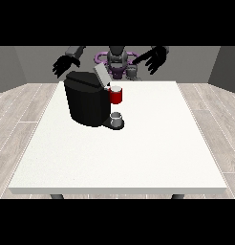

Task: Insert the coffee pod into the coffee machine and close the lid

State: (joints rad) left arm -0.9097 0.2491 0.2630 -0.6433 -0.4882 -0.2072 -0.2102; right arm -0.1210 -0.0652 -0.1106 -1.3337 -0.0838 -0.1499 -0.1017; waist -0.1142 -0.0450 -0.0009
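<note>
A black coffee machine [86,103] stands on the white table [119,153], left of centre and towards the robot. Its grey lid [101,75] is tilted up, open. A red part [116,95] sits at the machine's front head. Below it a small grey cup [117,117] rests on the drip base. I cannot pick out a separate coffee pod. The hand at the view's left [65,63] hangs above and behind the machine with fingers spread. The hand at the view's right [153,59] is raised beyond the table's far edge, fingers spread, holding nothing.
The robot's torso [117,61] stands behind the table's far edge. Wood floor surrounds the table. The broad white surface stretches in front of and to the right of the machine.
</note>
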